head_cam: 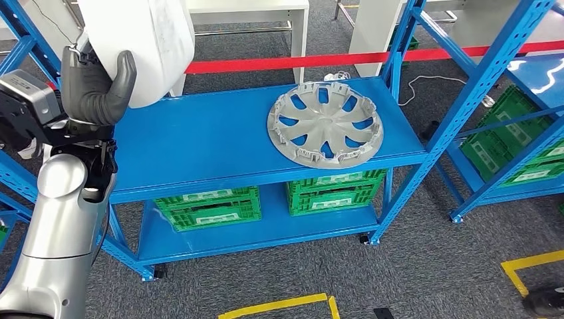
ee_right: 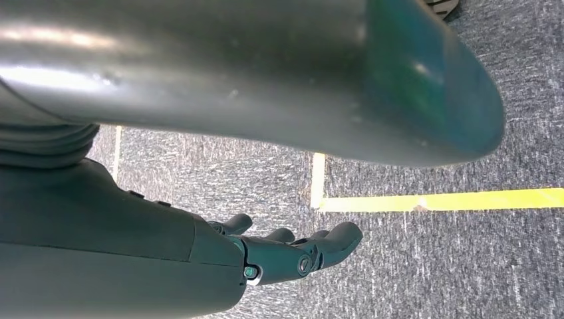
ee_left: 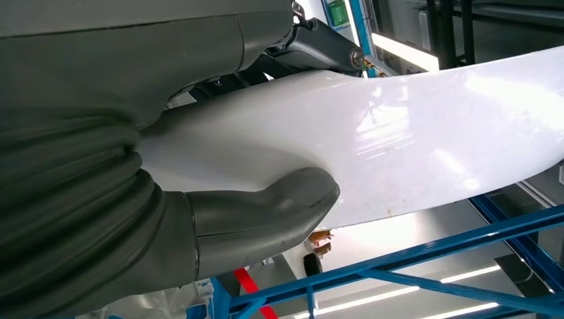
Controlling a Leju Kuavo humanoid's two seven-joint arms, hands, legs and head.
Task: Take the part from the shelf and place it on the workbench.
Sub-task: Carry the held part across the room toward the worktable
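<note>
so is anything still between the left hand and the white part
No. The left hand already grips the white part, thumb pressed on its glossy face, lifted above the blue shelf. The silver wheel cover lies apart on the shelf. The head view shows white worktables behind the shelf.

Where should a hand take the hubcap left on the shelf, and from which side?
Probably the hubcap rim at its front edge, coming from the shelf's open front. It lies flat with clips up; the rim is thin, and gaps between spokes offer finger room.
</note>
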